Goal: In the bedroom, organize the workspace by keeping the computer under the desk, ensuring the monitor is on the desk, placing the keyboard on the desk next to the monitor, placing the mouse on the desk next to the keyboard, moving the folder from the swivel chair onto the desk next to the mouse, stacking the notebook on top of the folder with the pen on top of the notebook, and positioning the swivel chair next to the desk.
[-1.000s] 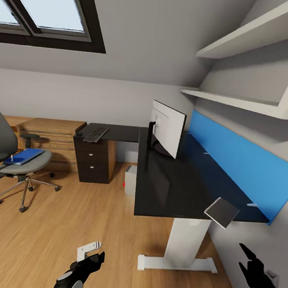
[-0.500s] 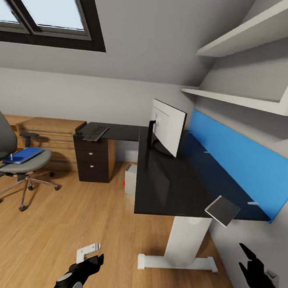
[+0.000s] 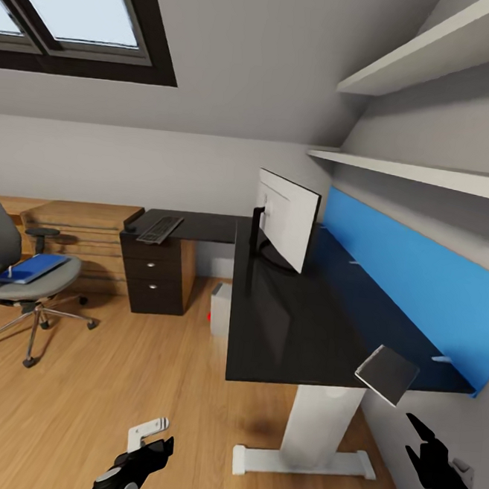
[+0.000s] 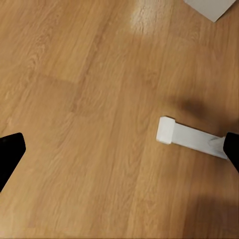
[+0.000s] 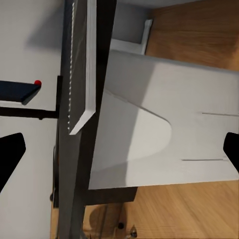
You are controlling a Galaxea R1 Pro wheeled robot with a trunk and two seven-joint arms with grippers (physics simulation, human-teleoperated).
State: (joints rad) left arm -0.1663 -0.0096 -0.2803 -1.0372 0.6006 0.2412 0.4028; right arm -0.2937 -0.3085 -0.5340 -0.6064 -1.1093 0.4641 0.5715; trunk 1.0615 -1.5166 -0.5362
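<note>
From the head camera, the black L-shaped bench [image 3: 290, 316] runs along the wall at the right, with a bright blue back panel [image 3: 405, 282] behind it and white shelves [image 3: 431, 173] above. On the bench the monitor [image 3: 284, 217] stands upright on its round foot, its white back facing the room. The keyboard [image 3: 160, 228] lies on the far wing of the bench, above the dark drawer unit [image 3: 154, 279], with the small black mouse [image 3: 133, 222] just beside its left end. The computer [image 3: 220, 309] sits on the floor under the bench, a red light on its side. A dark grey notebook [image 3: 387, 373] hangs tilted at the near right corner of the bench. Well apart to the left stands the swivel chair [image 3: 7, 266], with the blue folder [image 3: 31, 267] lying on its seat. A skylight [image 3: 72, 18] is set in the sloped ceiling. The left tool [image 3: 152, 445] shows low over the wooden floor [image 3: 97, 380]; the right tool [image 3: 428, 449] shows low by the wall, under the notebook.

Along the left wrist camera, the left tool's fingertips [image 4: 10, 154] stand wide apart, released, over the floor, with the white bench foot [image 4: 191, 138] between them.

Along the right wrist camera, the right tool's fingertips [image 5: 10, 152] are also spread wide and grasp nothing. Between them lie the white bench leg [image 5: 169, 124] and the notebook's edge [image 5: 82, 64].
</note>
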